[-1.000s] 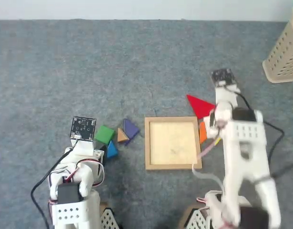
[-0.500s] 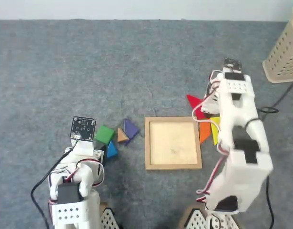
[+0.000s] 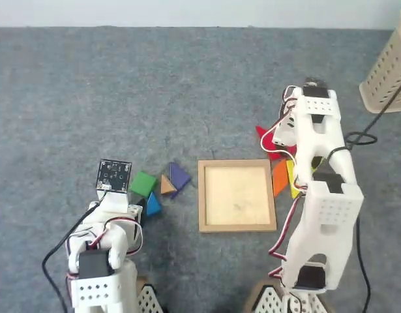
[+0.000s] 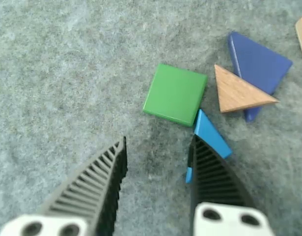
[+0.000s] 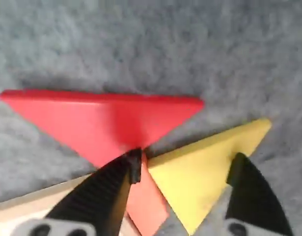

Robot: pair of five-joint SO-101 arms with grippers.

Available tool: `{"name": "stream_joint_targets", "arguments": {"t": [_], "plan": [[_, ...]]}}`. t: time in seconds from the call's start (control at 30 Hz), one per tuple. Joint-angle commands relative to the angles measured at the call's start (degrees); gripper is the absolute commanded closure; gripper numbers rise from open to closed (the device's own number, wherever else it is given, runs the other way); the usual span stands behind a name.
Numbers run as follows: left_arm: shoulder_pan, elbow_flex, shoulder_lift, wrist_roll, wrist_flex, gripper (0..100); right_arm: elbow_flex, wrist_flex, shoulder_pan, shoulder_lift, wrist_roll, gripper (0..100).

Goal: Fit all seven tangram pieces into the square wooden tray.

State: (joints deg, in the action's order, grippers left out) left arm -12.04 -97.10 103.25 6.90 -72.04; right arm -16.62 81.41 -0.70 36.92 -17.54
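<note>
The tray (image 3: 202,195) lies near the middle of the surface. Just right of it, the right pincer (image 5: 187,160), jaws apart, straddles the yellow piece (image 5: 200,162) beside the red triangle (image 5: 101,115). The left pincer (image 4: 158,142), also apart, hovers near the green square (image 4: 175,94), left of the tray.

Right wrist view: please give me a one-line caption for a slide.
Open right gripper above the yellow triangle, beside the red triangle, on the grey carpet.
</note>
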Motion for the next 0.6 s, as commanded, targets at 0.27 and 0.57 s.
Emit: {"name": "stream_joint_targets", "arguments": {"t": [0.27,0.57], "plan": [[-0.1,0.5,1.0,0.4,-0.3,81,0.9,2.7,-4.9,-12.4,0.4,71.9],[-0.1,0.5,1.0,0.4,-0.3,81,18.4,-4.3,-1.5,-18.9,3.1,71.8]]}}
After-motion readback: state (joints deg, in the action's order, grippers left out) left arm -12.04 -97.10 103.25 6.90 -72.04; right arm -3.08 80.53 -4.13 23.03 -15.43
